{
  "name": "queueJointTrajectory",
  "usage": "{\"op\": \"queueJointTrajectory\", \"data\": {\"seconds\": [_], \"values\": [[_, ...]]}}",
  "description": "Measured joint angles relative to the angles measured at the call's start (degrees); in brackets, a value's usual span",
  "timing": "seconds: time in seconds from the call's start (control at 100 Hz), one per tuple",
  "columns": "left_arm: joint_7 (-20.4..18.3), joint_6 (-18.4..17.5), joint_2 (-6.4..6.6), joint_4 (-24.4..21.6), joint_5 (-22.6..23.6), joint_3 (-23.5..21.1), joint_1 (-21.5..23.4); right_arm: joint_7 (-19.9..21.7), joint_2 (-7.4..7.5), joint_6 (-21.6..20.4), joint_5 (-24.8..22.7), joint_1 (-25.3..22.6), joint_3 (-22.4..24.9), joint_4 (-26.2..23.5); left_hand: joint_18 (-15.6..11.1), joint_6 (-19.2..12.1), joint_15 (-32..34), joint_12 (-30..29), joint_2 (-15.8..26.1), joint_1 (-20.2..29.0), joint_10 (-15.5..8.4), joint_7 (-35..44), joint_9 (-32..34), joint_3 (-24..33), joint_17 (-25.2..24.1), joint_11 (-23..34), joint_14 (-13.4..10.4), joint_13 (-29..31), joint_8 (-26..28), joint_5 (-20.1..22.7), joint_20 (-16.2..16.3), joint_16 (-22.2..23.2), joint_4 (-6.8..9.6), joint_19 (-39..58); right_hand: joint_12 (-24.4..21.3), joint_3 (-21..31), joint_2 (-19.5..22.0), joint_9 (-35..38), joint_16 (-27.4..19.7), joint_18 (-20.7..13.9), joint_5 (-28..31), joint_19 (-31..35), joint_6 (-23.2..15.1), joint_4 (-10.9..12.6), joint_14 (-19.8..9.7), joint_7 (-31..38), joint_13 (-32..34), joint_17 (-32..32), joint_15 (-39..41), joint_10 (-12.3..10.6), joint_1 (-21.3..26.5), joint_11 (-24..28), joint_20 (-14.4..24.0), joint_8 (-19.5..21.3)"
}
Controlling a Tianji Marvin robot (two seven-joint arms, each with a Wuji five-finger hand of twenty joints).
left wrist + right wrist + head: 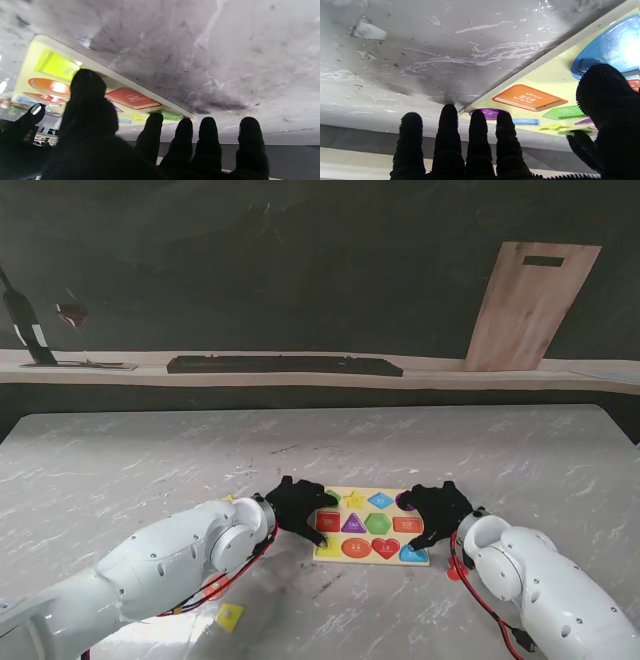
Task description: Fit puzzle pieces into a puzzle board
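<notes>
A pale yellow puzzle board (pixel 336 555) lies on the marble table, with empty coloured shape recesses in it: star, diamond, hexagon, heart, ovals, rectangles. My left hand (pixel 298 508), in a black glove, rests at the board's left edge with fingers spread, thumb over the board. My right hand (pixel 438 510) sits at the board's right edge, fingers spread too. The left wrist view shows the board (pixel 30 62) with its empty red rectangle recess (pixel 132 98). In the right wrist view the empty orange rectangle recess (pixel 528 97) and an empty blue recess are in the board (pixel 552 75). Neither hand holds anything.
A small yellow piece (pixel 230 617) lies on the table nearer to me, by my left arm. A red object (pixel 453 571) peeks out beside my right arm. A wooden cutting board (pixel 528 305) leans on the back wall, a dark tray (pixel 285 365) on the ledge.
</notes>
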Motion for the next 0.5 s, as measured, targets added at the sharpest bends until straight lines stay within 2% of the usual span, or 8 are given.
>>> {"op": "queueJointTrajectory", "data": {"seconds": [0.16,0.24,0.3,0.5], "values": [[0.5,-0.1,0.39,-0.5,4.8,2.0,-1.3,-0.2,0.00,-0.3,0.0,0.0,0.0,0.1,-0.1,1.8,2.9,5.3,1.4,-1.2,0.2,0.3,0.1,-1.2,0.0,4.0,0.0,0.0,2.5,3.6,0.0,2.1,0.00,4.6,-0.1,-0.1,0.0,0.0,0.0,0.0,0.0,0.0,0.1,0.0,0.4,-0.2,-0.1,0.0,0.0,0.0,0.0,0.0,0.0,0.0],[0.7,-0.2,1.01,-1.4,7.3,4.1,-2.6,-0.5,0.00,-0.5,0.0,0.0,-0.1,0.2,-0.1,3.4,2.9,6.1,2.0,-1.7,0.2,2.9,0.1,-1.5,0.0,4.0,0.0,0.0,6.8,3.6,0.0,2.1,-0.05,5.7,-0.6,-0.1,0.0,-0.3,-0.4,0.0,0.0,0.0,0.1,0.0,0.6,-0.7,-0.3,0.0,0.0,0.0,0.0,0.0,0.0,0.0],[0.0,-0.2,1.49,-2.2,7.6,5.0,-3.2,-0.6,0.01,-0.7,0.0,0.0,-0.4,0.2,-0.1,4.1,2.9,6.1,1.8,-1.9,0.2,4.8,0.2,-1.5,0.0,4.0,0.0,0.0,9.6,3.6,-0.5,2.1,-0.07,5.8,-0.7,-0.1,0.0,-0.4,-0.5,0.0,0.0,0.0,0.2,0.0,0.6,-0.7,-0.4,0.0,0.0,0.0,0.0,0.0,0.0,-0.2],[-3.4,0.3,3.01,-5.0,8.8,5.1,-3.7,0.0,0.43,-2.5,0.0,1.0,-1.8,0.1,-0.2,5.0,2.9,6.1,1.8,-1.9,0.2,4.9,1.4,-1.5,0.0,4.7,0.0,0.0,11.7,3.6,-0.7,2.1,-0.07,6.1,-0.6,-0.1,0.0,-0.7,-0.5,0.0,-0.1,0.0,2.6,0.0,0.8,-0.7,-0.4,0.0,-0.1,0.2,0.0,0.0,0.0,-0.6]]}}
